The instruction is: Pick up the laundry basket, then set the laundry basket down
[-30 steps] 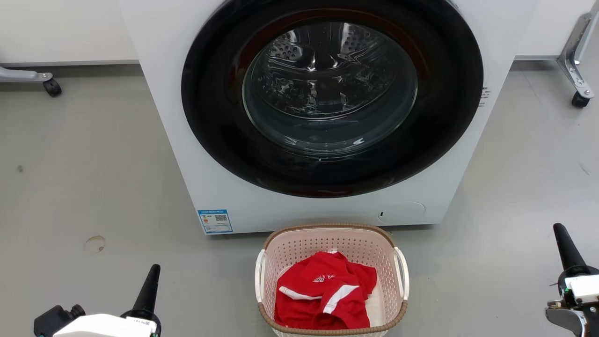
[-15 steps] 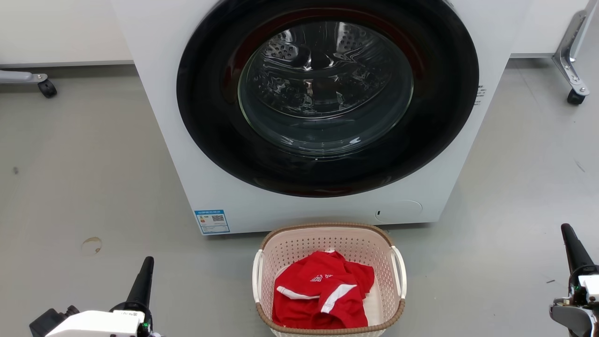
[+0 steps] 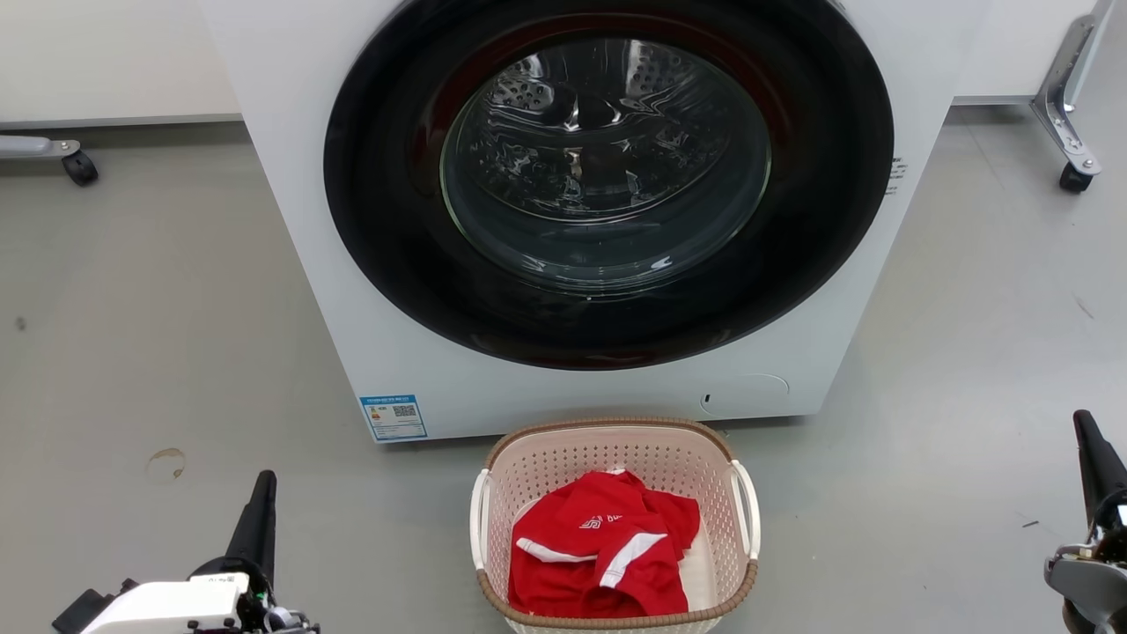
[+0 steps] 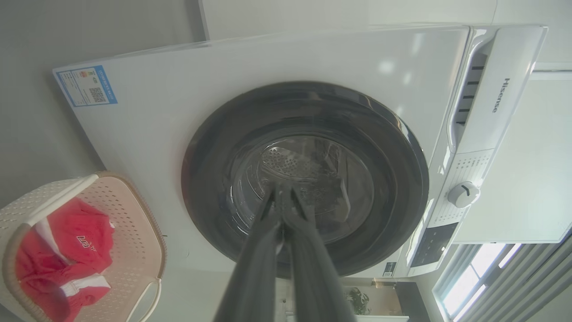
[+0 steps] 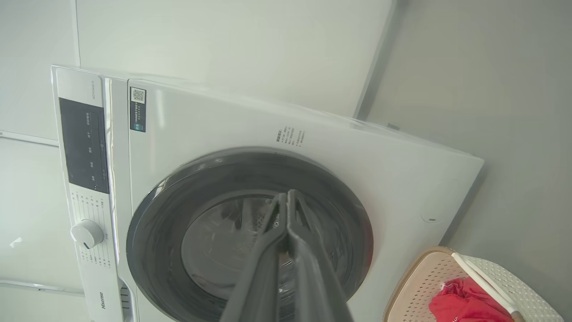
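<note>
Squarely between left claw (image 3: pixel 262 490) and right claw (image 3: pixel 1089 436), both pinched together, sits the laundry basket (image 3: pixel 609 425).

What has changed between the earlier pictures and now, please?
The head camera has shifted a little. The left claw and right claw have drifted outward, away from the laundry basket, both shut and empty. The basket, with its red shirt, stays on the floor before the washer.
</note>
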Available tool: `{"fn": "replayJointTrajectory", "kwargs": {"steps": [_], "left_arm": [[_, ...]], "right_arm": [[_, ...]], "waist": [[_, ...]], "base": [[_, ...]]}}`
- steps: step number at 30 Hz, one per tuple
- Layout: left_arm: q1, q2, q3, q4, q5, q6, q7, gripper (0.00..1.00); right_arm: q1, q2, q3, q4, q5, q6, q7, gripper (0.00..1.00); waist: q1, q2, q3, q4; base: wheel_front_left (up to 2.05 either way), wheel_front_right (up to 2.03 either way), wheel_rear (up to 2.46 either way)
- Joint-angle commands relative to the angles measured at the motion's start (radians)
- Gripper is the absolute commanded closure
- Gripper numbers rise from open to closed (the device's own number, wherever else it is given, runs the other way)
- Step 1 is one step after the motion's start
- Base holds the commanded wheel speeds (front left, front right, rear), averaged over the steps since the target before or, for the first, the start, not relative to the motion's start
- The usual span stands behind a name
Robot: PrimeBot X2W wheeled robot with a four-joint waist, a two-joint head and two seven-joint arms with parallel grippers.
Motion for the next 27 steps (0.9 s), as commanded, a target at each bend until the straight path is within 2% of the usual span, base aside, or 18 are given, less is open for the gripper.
{"fn": "replayJointTrajectory", "kwargs": {"steps": [1, 27], "left_arm": [[-0.063, 0.008, 0.042, -0.014, -0.027, -0.015, -0.003, 1.00], [-0.065, 0.003, 0.049, -0.013, -0.026, -0.016, 0.002, 1.00]], "right_arm": [[-0.047, -0.018, 0.006, -0.025, 0.025, 0.005, 0.011, 1.00], [-0.048, -0.016, 0.002, -0.025, 0.026, 0.005, 0.014, 1.00]], "waist": [[0.0000, -0.0001, 0.000, -0.001], [0.0000, -0.0001, 0.000, -0.001]], "base": [[0.00, 0.00, 0.00], [0.00, 0.00, 0.00]]}}
